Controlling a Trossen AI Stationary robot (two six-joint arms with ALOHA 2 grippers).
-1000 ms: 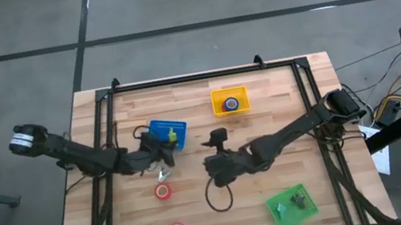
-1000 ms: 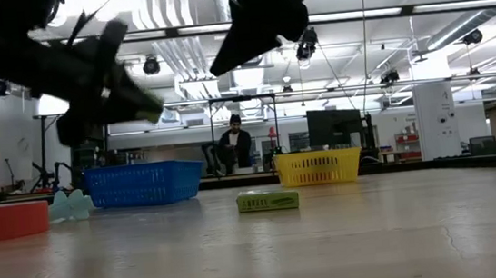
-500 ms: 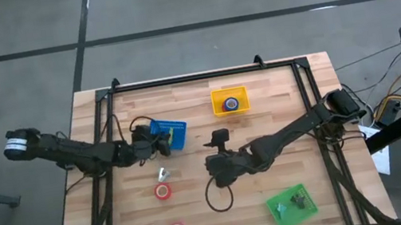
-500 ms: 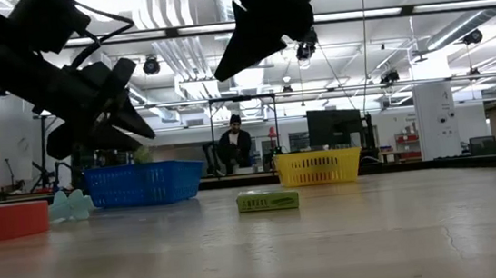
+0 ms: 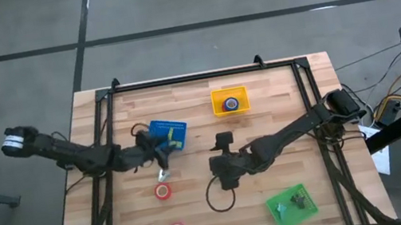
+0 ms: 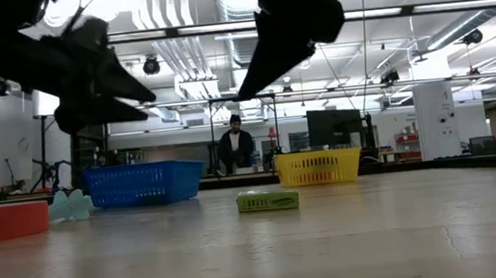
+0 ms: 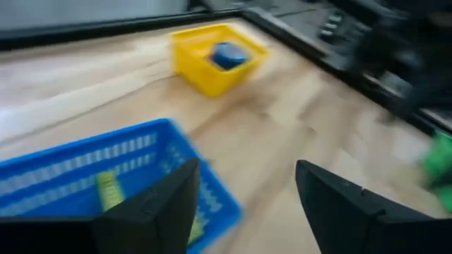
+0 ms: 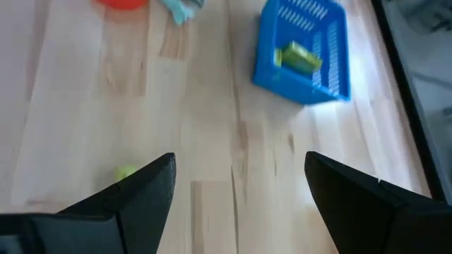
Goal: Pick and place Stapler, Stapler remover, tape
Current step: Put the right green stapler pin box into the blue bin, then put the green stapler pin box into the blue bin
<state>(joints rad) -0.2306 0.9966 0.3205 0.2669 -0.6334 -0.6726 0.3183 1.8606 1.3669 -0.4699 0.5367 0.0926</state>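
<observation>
Slatted blue plastic basket (image 5: 169,130), ring-shaped red tape (image 5: 163,191) (pale centre), wood-plank table (image 5: 279,100)

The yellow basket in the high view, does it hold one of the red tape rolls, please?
No, the yellow basket holds only the blue tape roll; two red rolls lie on the table.

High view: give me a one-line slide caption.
Two dark arms over a wooden table: left gripper open beside the blue plastic basket, right gripper open mid-table.
</observation>
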